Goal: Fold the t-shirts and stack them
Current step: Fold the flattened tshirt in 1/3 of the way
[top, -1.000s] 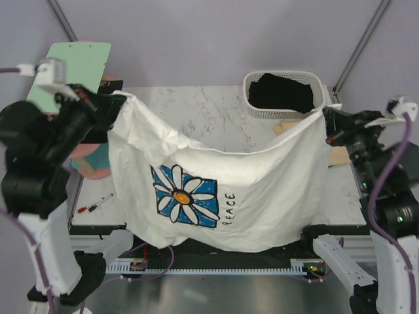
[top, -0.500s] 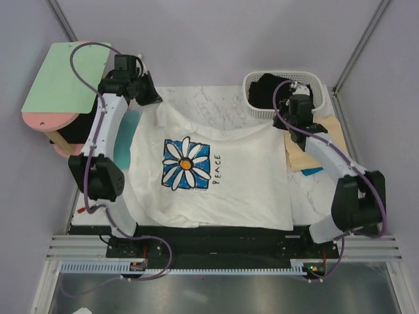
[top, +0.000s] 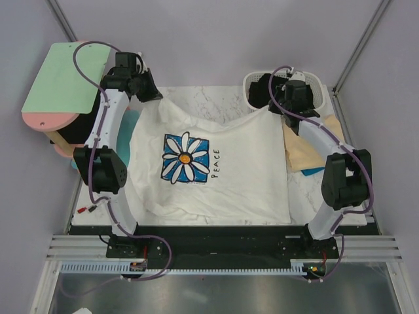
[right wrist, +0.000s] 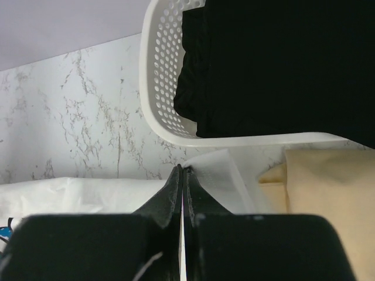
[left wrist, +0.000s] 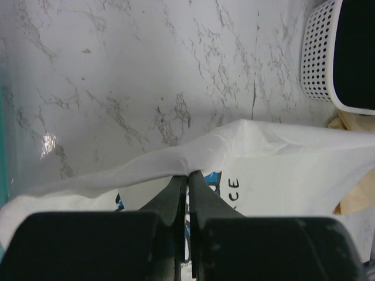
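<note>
Your white daisy t-shirt (top: 242, 176) lies spread out in the middle of the frame. Your left gripper (left wrist: 188, 175) pinches its upper left corner. Your right gripper (right wrist: 182, 170) pinches its upper right corner, beside the white basket (right wrist: 158, 76) holding the black t-shirt (right wrist: 281, 64).

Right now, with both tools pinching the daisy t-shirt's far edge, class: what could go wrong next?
1. The right tool grips close to the white basket and the tan t-shirt; moving it could bump or drag them.
2. The daisy t-shirt lies rumpled at its near-left corner; folding now may set creases.
</note>
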Available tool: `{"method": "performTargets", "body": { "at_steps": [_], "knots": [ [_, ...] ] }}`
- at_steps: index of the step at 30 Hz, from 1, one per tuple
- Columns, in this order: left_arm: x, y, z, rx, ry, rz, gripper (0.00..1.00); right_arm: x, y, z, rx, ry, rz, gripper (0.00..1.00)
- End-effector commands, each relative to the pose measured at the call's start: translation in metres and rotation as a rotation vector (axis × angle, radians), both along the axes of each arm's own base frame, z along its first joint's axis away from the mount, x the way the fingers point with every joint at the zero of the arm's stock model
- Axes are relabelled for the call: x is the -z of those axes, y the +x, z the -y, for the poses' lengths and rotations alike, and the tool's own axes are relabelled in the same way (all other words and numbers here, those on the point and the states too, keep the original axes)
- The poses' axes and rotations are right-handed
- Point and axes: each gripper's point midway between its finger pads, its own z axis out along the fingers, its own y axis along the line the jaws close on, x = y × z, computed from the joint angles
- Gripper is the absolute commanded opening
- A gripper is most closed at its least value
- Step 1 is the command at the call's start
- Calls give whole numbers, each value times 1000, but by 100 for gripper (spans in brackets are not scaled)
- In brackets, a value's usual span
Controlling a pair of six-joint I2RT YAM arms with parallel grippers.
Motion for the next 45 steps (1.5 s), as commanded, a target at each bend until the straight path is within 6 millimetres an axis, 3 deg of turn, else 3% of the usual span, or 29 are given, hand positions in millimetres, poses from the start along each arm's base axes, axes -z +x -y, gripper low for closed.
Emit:
{"method": "performTargets", "body": {
  "at_steps": [1,11,19,24,32,36,39,45],
  "knots": [
    [-44,-33,2,22,-26,87,2,-36,-17,1,-15,26,69,0],
    [-1,-73,-5,33,17,-48,2,0,-66,-1,-59,33,-90,0],
    [22,-90,-10,39,48,-135,2,45,-102,3,-78,10,-228,0],
    [22,-93,-10,42,51,-146,2,70,-121,5,-82,1,-299,0],
    [-8,-102,-4,75,27,-110,2,101,-144,18,-46,-53,-387,0],
    [-12,-106,3,109,-15,-115,2,124,-155,25,-30,-84,-446,0],
    [-5,-110,8,127,-42,-145,2,138,-161,29,-24,-102,-487,0],
    [32,-124,-9,72,38,-258,2,158,-171,31,-32,-123,-546,2]
  ]
}}
